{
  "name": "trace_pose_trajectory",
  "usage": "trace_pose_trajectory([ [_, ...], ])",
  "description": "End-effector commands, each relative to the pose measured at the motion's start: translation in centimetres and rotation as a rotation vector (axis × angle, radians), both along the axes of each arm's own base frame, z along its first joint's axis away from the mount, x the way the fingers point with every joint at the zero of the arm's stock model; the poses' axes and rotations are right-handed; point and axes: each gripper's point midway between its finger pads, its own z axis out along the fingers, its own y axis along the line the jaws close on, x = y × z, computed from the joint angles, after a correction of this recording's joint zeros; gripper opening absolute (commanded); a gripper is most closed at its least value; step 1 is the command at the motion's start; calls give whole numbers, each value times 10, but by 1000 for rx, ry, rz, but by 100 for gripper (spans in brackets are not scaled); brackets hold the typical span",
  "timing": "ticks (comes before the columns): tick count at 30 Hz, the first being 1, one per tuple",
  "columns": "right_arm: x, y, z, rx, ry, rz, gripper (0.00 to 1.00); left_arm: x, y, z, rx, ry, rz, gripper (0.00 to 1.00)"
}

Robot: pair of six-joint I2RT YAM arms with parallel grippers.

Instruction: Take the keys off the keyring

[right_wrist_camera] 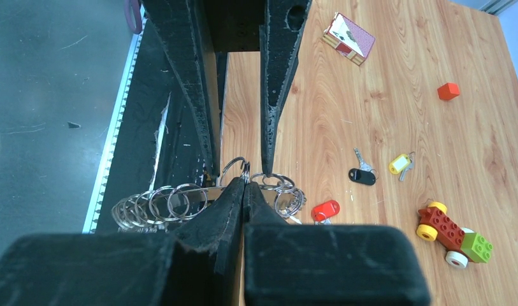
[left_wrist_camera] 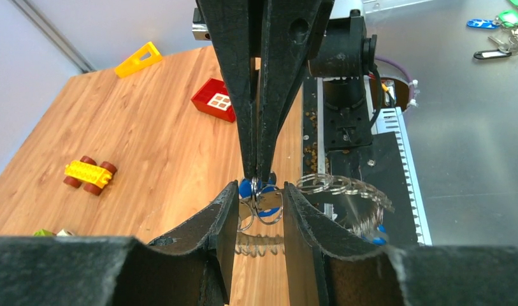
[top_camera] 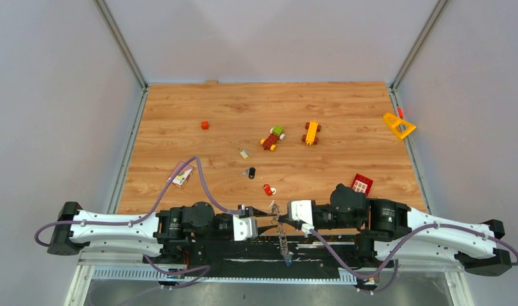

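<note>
Tabletop (top_camera: pixel 179 115): right claw (right_wrist_camera: pixel 243 183) tight on keyring (left_wrist_camera: pixel 267 205), left claw (left_wrist_camera: pixel 259 191) apart (blue key (left_wrist_camera: pixel 246 187) left-wrist and top only)

A light wooden table (top_camera: pixel 179 108) was seen from above. At ten o'clock from its middle lay a small red cube (top_camera: pixel 204 125). Just beyond the middle, toward one o'clock, stood two toy block vehicles: a red, yellow and green vehicle (top_camera: pixel 273 138) and an orange and yellow vehicle (top_camera: pixel 311 132). A yellow plastic triangle (top_camera: pixel 398 125) sat at the two o'clock edge, a red window block (top_camera: pixel 362 184) at four and a small patterned box (top_camera: pixel 182 174) at eight. Toward six lay three loose keys, apart from one another: a yellow-tagged key (top_camera: pixel 244 153), a black-headed key (top_camera: pixel 251 173) and a red-headed key (top_camera: pixel 268 189).
</note>
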Motion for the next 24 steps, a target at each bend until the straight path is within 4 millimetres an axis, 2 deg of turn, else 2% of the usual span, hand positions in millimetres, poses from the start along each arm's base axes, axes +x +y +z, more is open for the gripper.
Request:
trace_pose_trajectory([
  [1, -2, 4, 30, 81, -13, 17, 0, 2, -3, 28, -66, 15, 15, 38],
  [13, -6, 4, 30, 82, -17, 42, 0, 2, -7, 21, -26, 22, 16, 26],
  [17, -7, 5, 29, 81, -17, 48, 0, 2, -10, 19, -14, 23, 16, 15],
  [20, -6, 5, 29, 77, -18, 48, 0, 3, -11, 17, -2, 22, 17, 0],
  [24, -7, 5, 31, 85, -21, 50, 0, 2, -12, 14, 17, 13, 7, 0],
])
